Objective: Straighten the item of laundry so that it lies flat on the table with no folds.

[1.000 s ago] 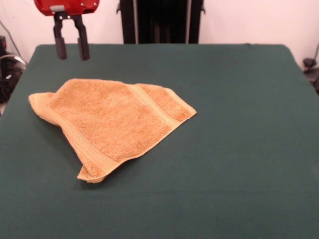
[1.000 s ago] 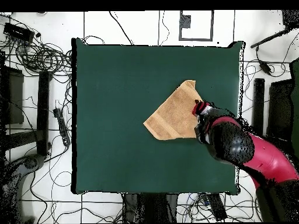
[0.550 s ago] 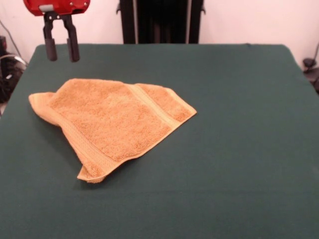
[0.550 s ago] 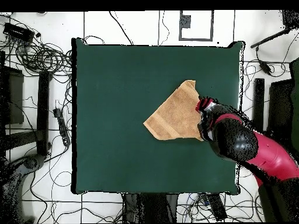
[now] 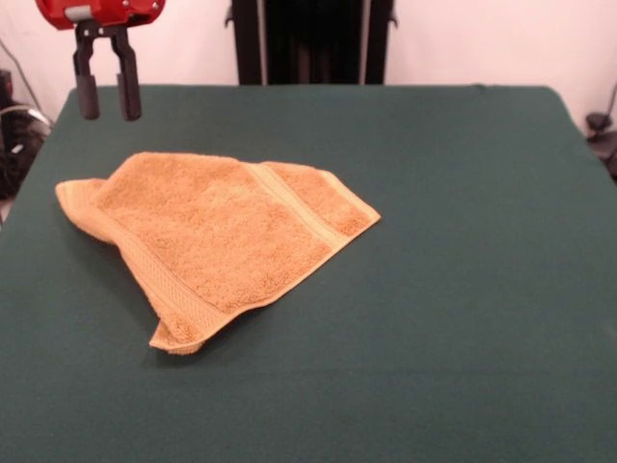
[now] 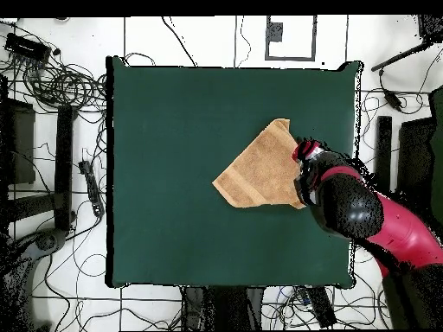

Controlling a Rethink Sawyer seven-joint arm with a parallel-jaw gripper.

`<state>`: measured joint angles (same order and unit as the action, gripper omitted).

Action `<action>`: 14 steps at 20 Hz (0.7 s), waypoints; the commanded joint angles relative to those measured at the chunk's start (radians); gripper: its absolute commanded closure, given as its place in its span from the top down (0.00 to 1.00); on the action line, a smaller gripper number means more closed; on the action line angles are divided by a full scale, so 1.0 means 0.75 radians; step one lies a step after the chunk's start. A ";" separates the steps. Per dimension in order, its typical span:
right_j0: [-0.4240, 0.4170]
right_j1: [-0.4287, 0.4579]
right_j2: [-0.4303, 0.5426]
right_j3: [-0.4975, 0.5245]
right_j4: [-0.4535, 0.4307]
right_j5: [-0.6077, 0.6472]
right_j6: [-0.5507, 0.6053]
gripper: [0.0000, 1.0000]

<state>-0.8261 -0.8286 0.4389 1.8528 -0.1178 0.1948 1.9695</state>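
The item of laundry [image 5: 217,236] [image 6: 260,169] is a golden-orange towel lying folded over itself on the green table [image 5: 463,289] [image 6: 173,173], left of centre in the front view. Woven border bands run along its near-left edge and across its right part. One corner curls at the near tip. My gripper [image 5: 107,108] hangs open and empty in the air at the upper left of the front view, above the table beyond the towel's far-left corner. In the overhead view the arm [image 6: 346,207] covers the towel's right edge.
Cables and stands [image 6: 60,86] lie on the floor around the table in the overhead view. A black pedestal [image 5: 308,39] rises behind the table's far edge.
My gripper has drifted left and slightly up, away from above the towel's far edge, staying open. The towel has not moved.
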 commanded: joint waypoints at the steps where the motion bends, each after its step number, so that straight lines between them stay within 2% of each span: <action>1: 0.099 0.024 0.074 0.100 0.090 -0.119 0.283 1.00; 4: 0.178 -0.036 -0.024 0.102 0.144 0.008 0.299 1.00; 7: 0.270 -0.214 -0.151 0.053 0.131 0.440 0.189 1.00; 9: 0.342 -0.263 -0.276 -0.021 0.034 0.682 0.120 1.00; 10: 0.359 -0.280 -0.321 -0.008 0.011 0.798 0.117 1.00; 11: 0.376 -0.291 -0.372 0.023 -0.010 0.852 0.132 1.00; 12: 0.389 -0.296 -0.411 0.064 -0.023 0.806 0.168 1.00; 14: 0.373 -0.289 -0.400 0.160 0.000 0.613 0.210 1.00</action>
<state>-0.6090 -0.9848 0.2635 1.8463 -0.0918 0.5272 1.9695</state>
